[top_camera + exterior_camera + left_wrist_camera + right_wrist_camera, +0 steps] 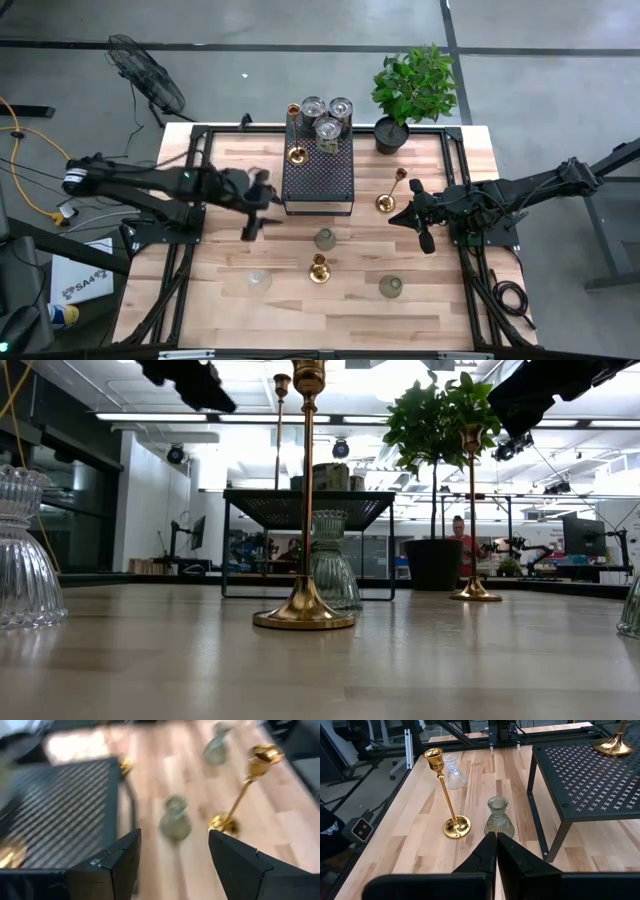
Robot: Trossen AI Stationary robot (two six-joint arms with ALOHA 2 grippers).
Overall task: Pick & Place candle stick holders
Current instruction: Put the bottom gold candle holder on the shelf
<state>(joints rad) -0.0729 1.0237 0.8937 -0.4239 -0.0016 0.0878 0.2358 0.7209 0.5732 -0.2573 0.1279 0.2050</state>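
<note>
The big wooden table (230, 310) fills most of the room in front of me. On its far side sits a black box with holes (318, 175), and next to that a green plant (412, 85) in a dark pot.

The left arm reaches in from its side, and the left gripper (262, 208) hangs just beside the near corner of the box. Its fingers are spread apart and there is nothing between them. The right arm waits on the other side, with the right gripper (424, 215) hanging over the table. Its fingers are pressed tight together, holding nothing.

The candle stick holders are in two groups. Three glass cups (327, 112) stand at the far end of the box top, with one gold holder beside them. More wait down on the wood: a glass cup (325, 239) right in front of the box, a tall gold one (319, 268) just past it, another gold one (387, 201) between the box and the right gripper, a clear one (259, 282) near the front, and a greenish one (390, 287) on the right.

What could go wrong? I think the left gripper will go for the glass cup in front of the box. The tall gold one stands close by. It is thin and top-heavy, so a bump from a finger could tip it over. The box leg is close too, and glass is slippery, so a bad pinch could let the cup slide out.
</note>
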